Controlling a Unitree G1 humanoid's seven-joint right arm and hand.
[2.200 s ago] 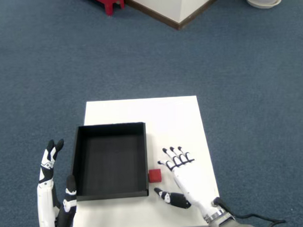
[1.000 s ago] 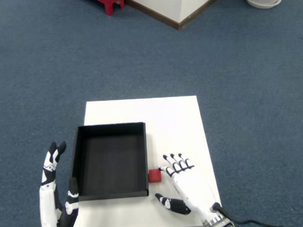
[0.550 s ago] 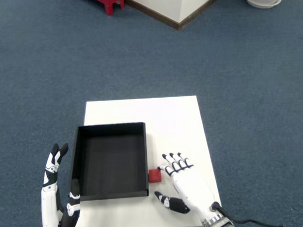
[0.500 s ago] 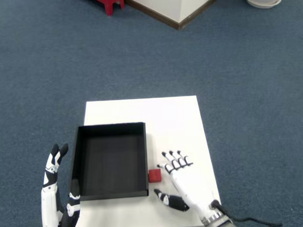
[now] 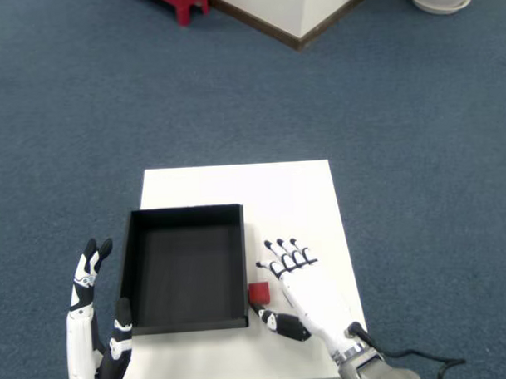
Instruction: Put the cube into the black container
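A small red cube [image 5: 258,291] lies on the white table [image 5: 262,197], just right of the black container [image 5: 186,268] near its front right corner. My right hand [image 5: 302,289] rests flat beside the cube, fingers spread and pointing away from me. Its index finger reaches past the cube's far side and its thumb [image 5: 283,324] lies just in front of the cube. The cube sits between thumb and fingers; no finger is closed on it. The container is open-topped with nothing inside.
The left hand [image 5: 96,328] hangs off the table's left front edge, beside the container's left wall. Blue carpet surrounds the table. A red stool leg, a white wall corner and a white pot base stand far off at the top.
My right hand has slid left and slightly forward, so the cube now lies between its thumb and index finger. The cube and container have stayed put.
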